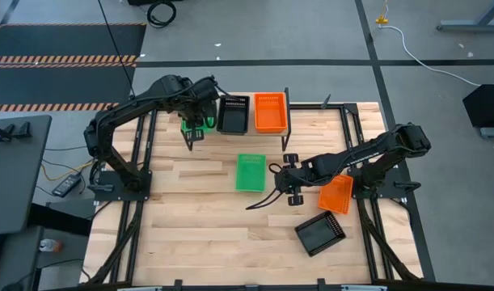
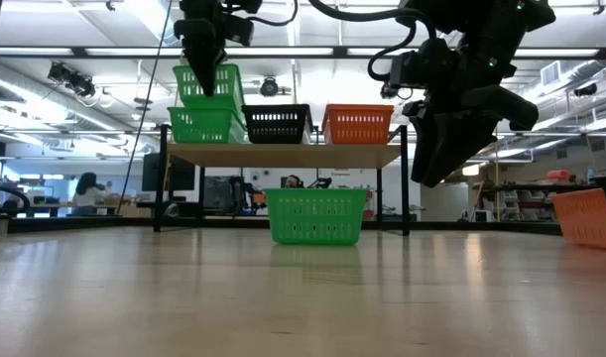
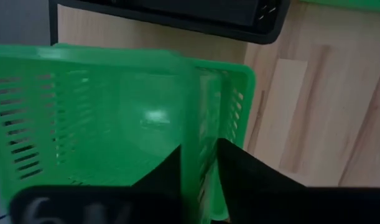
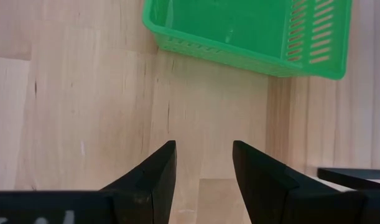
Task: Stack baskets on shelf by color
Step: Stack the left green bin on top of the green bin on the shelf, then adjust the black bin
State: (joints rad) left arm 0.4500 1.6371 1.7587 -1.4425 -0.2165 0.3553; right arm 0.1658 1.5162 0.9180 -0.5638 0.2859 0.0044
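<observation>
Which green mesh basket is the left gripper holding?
The raised green plastic mesh basket, wall pinched by the left gripper above the green one on the wooden shelf; the third sits on the table.

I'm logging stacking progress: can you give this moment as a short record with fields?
shelf: holds a green basket, a black basket and an orange basket side by side
left gripper: shut on the wall of a second green basket, above the first one
right gripper: open, empty, above the table near a third green basket
table: also an orange basket and a black basket near the right arm
done: no stack finished yet
</observation>
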